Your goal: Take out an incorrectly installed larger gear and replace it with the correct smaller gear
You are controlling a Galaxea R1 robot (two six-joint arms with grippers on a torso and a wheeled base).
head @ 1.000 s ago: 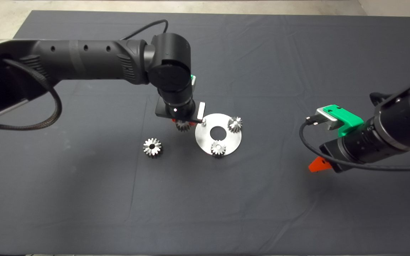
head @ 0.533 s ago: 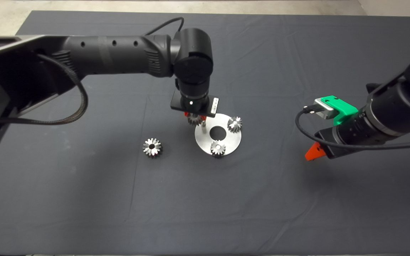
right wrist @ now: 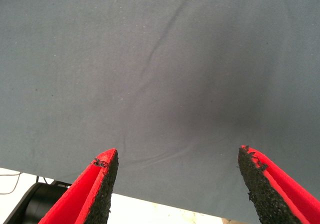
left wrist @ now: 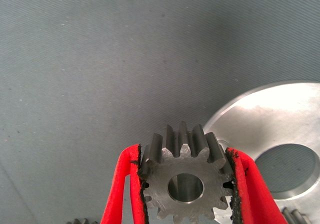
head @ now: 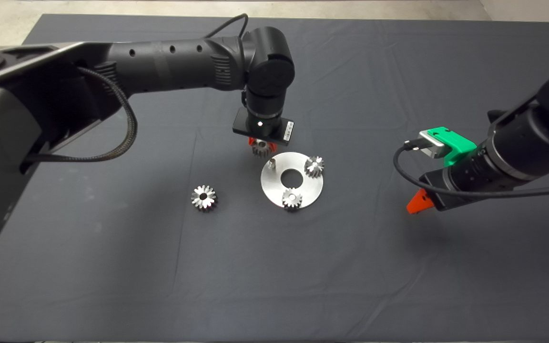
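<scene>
My left gripper (head: pixel 261 144) hangs just off the far-left edge of the round silver plate (head: pixel 274 188), shut on the smaller gear (head: pixel 261 150). In the left wrist view the red fingers (left wrist: pixel 125 189) clamp that gear (left wrist: pixel 200 151) on both sides, with the plate (left wrist: pixel 280 114) beyond it. A bare peg (head: pixel 271 164) stands on the plate close to the held gear. The larger gear (head: pixel 204 197) lies flat on the mat to the left of the plate. My right gripper (head: pixel 416 204) hovers open over bare mat to the right, with nothing between its fingers (right wrist: pixel 102 184).
Two other small gears (head: pixel 314 166) (head: pixel 292 198) sit on pegs on the plate, around its centre hole (head: pixel 292 177). The left arm (head: pixel 169 66) reaches across the far left of the mat. The mat's near edge shows in the right wrist view.
My left gripper has carried the small gear to the right and farther back, from beside the plate's left edge to its far-left rim. The right arm has edged slightly left.
</scene>
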